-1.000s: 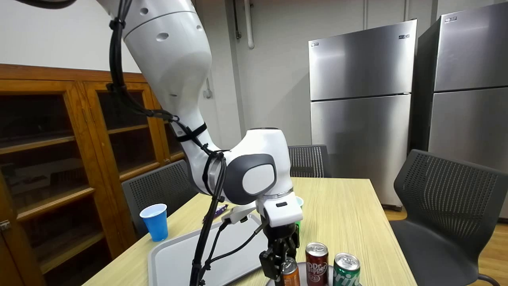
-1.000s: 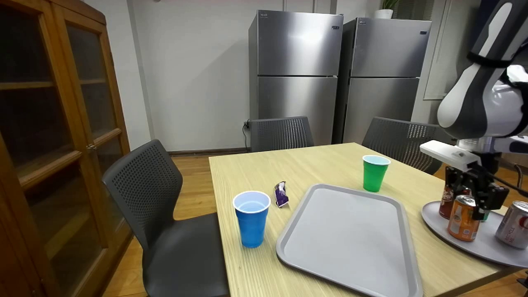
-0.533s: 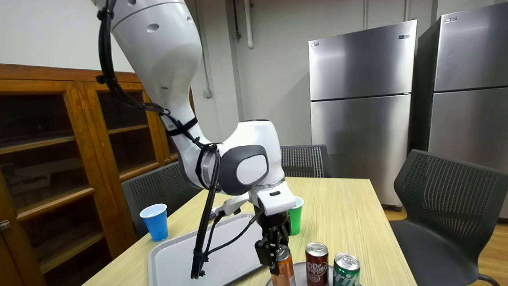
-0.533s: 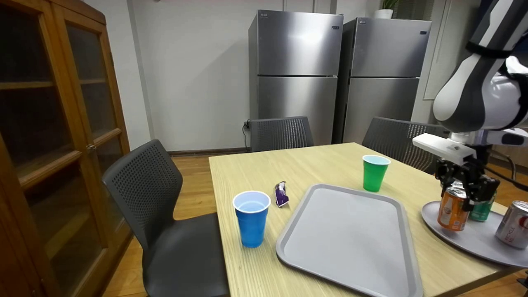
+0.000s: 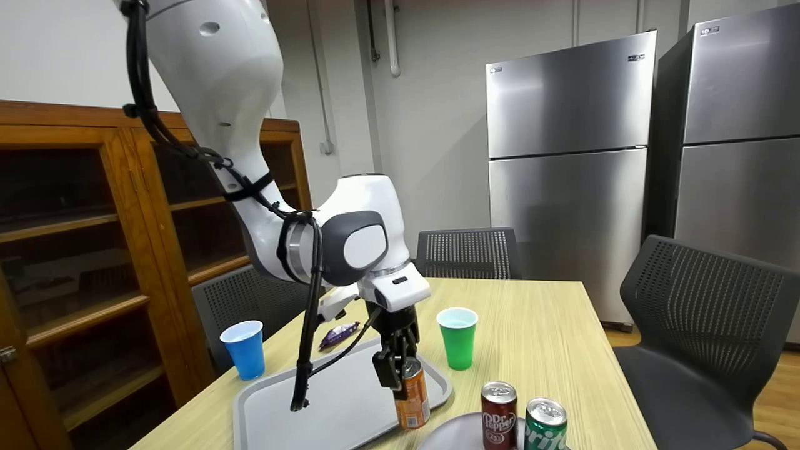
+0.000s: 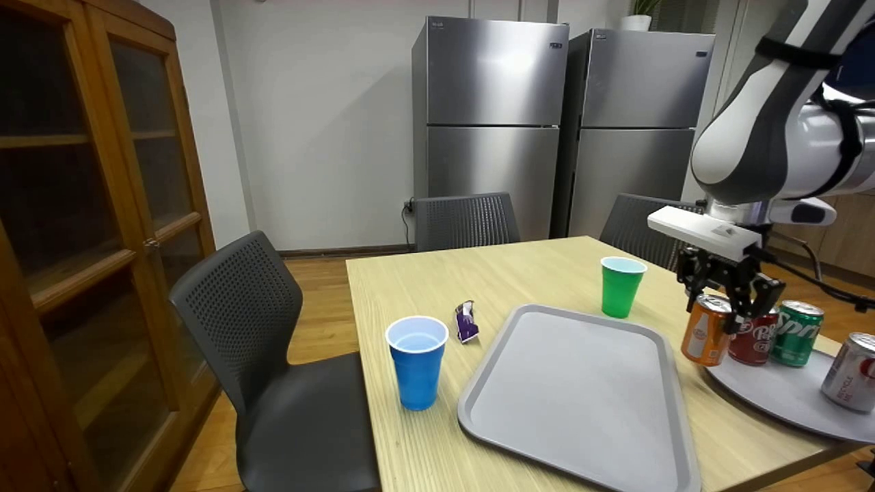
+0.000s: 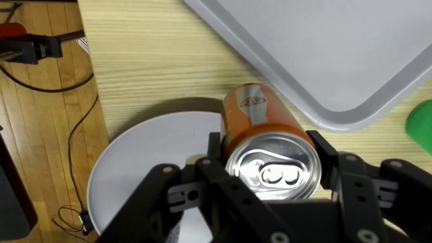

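Gripper (image 7: 268,151) clasping orange can (image 6: 704,335), slightly tilted, between round plate (image 7: 131,162) and grey tray (image 6: 581,396); seemingly clear of table (image 6: 526,273).

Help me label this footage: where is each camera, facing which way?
An exterior view, tableside, faces across the tray; arm and tool at right.
An exterior view, tableside, faces the fridges; arm and tool show.
Wrist view: above the tool, facing down; its fingers grip the orange can.
Both exterior views share fridges and blue cup.
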Controlling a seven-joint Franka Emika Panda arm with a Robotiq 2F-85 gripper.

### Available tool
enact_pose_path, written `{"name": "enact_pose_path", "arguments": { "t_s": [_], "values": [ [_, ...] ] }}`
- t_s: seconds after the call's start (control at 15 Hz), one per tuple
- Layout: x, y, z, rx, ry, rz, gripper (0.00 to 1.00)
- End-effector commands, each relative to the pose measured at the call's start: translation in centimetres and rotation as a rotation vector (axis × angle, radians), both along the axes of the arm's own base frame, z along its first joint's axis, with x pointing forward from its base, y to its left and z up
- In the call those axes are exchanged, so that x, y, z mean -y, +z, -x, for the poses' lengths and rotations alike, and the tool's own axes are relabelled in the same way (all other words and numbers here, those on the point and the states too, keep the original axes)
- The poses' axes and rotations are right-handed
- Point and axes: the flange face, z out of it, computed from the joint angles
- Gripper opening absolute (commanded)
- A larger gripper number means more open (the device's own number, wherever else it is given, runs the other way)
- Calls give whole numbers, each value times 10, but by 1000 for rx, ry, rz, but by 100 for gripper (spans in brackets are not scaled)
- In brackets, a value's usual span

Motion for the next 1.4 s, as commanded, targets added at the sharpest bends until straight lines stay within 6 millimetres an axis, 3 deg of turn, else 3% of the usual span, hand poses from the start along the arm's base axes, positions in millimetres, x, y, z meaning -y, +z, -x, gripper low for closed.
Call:
{"name": "enact_pose_path", "arguments": {
  "t_s": [0.0,0.6,1.33],
  "values": [
    [-39,15,-3,22,137,-17,38],
    [-145,12,-3,-1,450,-46,38],
    [-243,1,11,-24,795,-68,38]
  ]
}}
